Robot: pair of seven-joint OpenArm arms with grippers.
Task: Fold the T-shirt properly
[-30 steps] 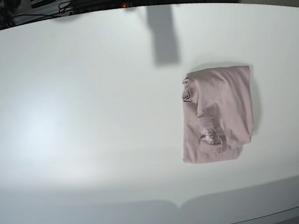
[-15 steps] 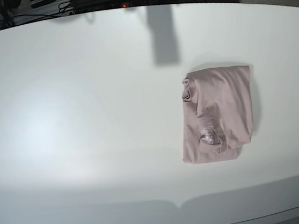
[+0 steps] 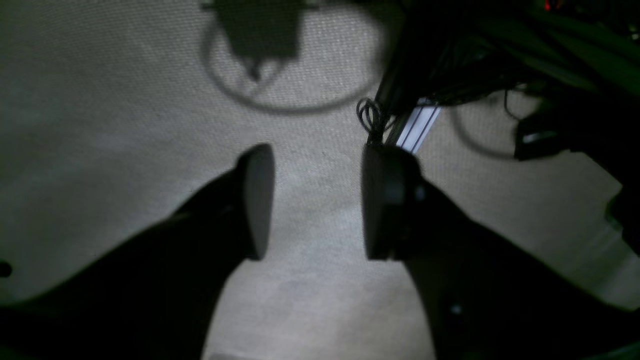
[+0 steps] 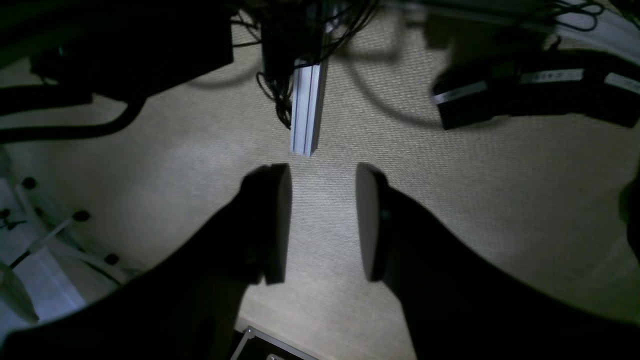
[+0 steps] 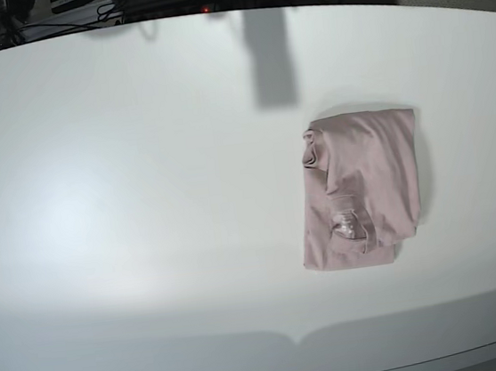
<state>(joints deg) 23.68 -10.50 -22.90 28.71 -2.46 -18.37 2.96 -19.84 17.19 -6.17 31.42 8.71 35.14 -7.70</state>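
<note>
Cloth first: we see the T-shirt (image 5: 360, 189) lying folded into a compact, roughly rectangular bundle on the white counter (image 5: 125, 208), toward the right side of the base view and a little below the middle. Its top edge runs fairly straight, its left edge bulges with a rolled fold near the upper corner, and a small bunched flap shows on the lower part of the bundle. The cloth rests flat on the counter with nothing touching it, and neither arm appears in the base view. A dark rectangular shadow (image 5: 271, 57) falls on the counter above and to the left of the shirt. Our left hand (image 3: 315, 202) shows in its own wrist view with its two dark fingers (image 3: 257, 200) spread apart, a clear gap between them and nothing in that gap; below it lies beige carpeted floor (image 3: 100, 125), with black cables (image 3: 370, 115) and a pale metal rail (image 3: 417, 127) off to the upper right. Our right hand (image 4: 322, 222) is likewise spread and empty over the same kind of floor, with a pale metal rail (image 4: 305, 107) just beyond the fingertips (image 4: 277, 222) and dark cables (image 4: 275, 95) beside that rail.
</note>
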